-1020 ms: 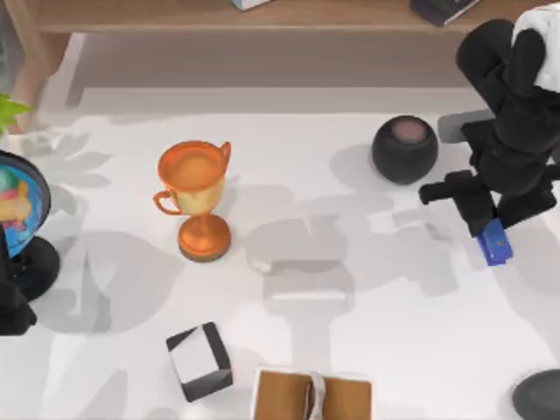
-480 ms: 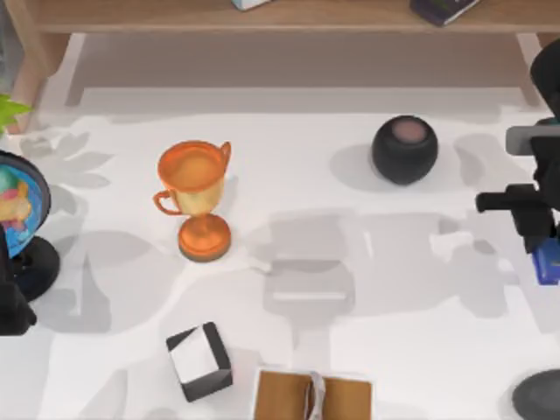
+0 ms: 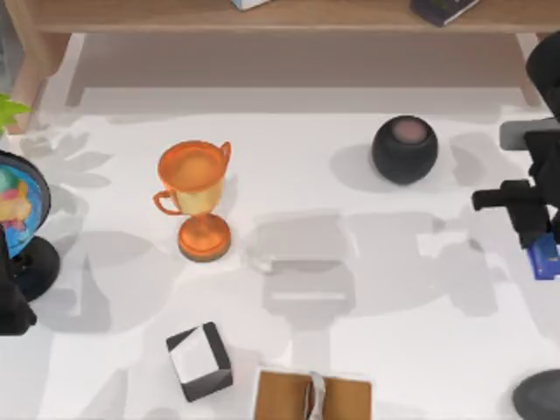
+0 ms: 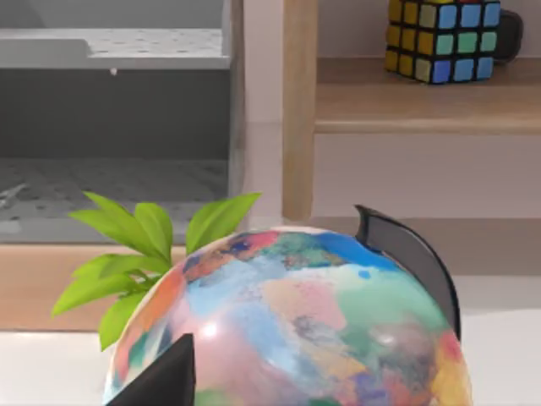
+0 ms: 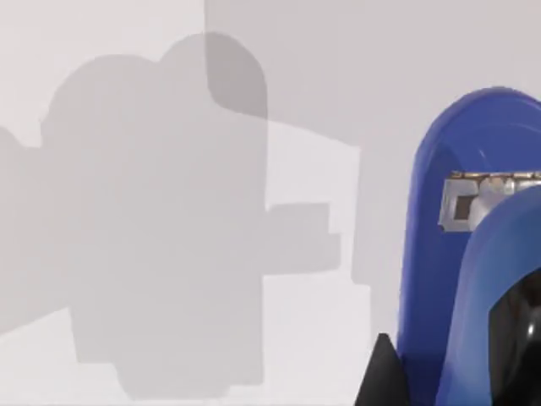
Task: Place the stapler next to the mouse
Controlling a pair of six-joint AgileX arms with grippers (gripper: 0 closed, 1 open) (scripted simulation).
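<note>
1. The white table (image 3: 394, 350) was seen from above; no legible writing was found anywhere.
2. The left arm was parked at nine o'clock beside the globe (image 3: 19, 197).
3. The right gripper (image 3: 535, 229) was held at three o'clock, clamped on the blue stapler (image 3: 543, 258).
4. The mouse (image 3: 538, 395) lay at five o'clock, apart from the stapler.
5. The orange trophy (image 3: 194, 197), the only cup-like vessel, was seen with nothing inside.

Right pincer (image 3: 544, 249) carried stapler (image 3: 543, 260) rightward to table's right edge
</note>
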